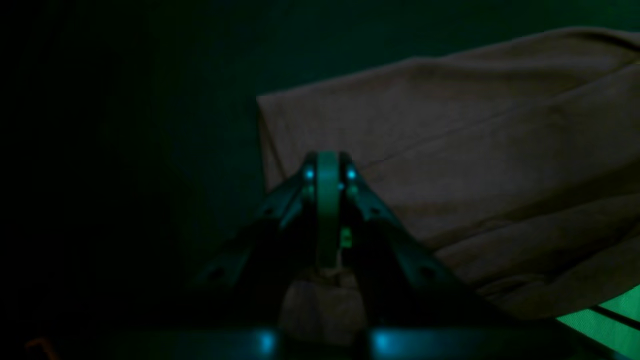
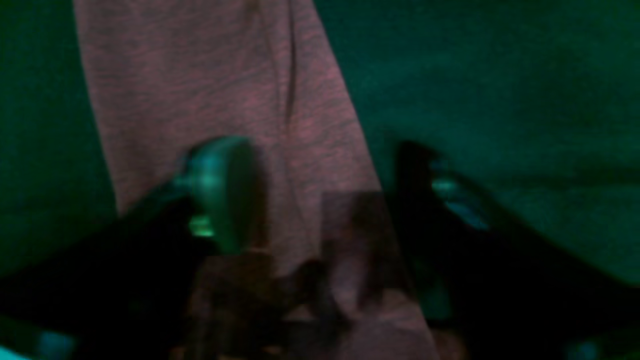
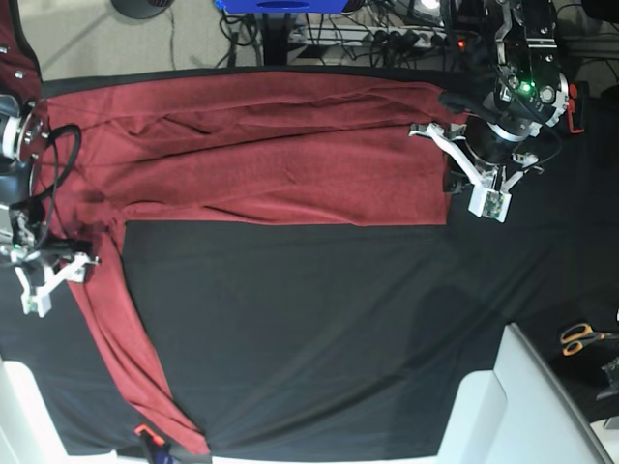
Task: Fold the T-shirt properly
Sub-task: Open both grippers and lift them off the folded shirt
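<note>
On the black cloth (image 3: 319,319) the plain T-shirt (image 3: 261,155) lies between the closed left gripper (image 1: 327,200) and the parted right gripper (image 2: 320,200), scissors (image 3: 583,336) lying far right.

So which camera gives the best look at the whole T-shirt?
The base view: the T-shirt lies spread across the black cloth, one long sleeve trailing toward the near edge. The left wrist view shows only a dim folded corner; the right wrist view shows a blurred close-up strip.

Right wrist view is badly blurred: the right claw (image 2: 320,200) smears over the T-shirt (image 2: 210,90). In the base view, the sleeve end (image 3: 179,440) lies beside something small and unidentifiable.
</note>
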Robot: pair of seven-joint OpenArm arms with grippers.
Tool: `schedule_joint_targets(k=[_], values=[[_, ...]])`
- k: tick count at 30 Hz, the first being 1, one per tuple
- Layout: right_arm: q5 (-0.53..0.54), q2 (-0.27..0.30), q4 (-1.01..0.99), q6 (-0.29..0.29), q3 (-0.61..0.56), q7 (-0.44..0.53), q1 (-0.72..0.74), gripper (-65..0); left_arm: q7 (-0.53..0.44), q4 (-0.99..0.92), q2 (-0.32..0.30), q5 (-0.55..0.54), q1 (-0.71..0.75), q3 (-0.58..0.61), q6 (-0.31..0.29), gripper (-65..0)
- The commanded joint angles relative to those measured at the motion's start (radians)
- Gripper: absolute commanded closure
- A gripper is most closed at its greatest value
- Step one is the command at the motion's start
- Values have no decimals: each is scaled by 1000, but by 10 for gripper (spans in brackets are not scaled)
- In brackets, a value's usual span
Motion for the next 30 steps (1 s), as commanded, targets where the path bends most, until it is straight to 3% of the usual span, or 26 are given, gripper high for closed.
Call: schedule_joint_targets(k=[1,4,5,11,13,19,30], values=[[7,14,12,6,1,15,27,-264,-17,16,-1,-2,3,-27,1,0],[7,14,14,7,1,15,27,-72,-17,14,19,-2,12,-106,-1,0],[7,14,23,7,1,15,25,-48,-17,14,19,-2,14,-125,-2,0],[7,-5,241,7,3,13,-76,-32,-16,0,19,-2,28,-253,-113,0],[7,-13,331,7,3,-2,-127,-2,-16,-7,17,-2,35,-294,-119,0],[13,-25,600,7,3,-209,-242,0,-16,-13,11,-2,38,-362,-120,0],[13,-115,1054,9,9,-435,-495,0,-17,-81,9,-2,28,-354,-120,0]])
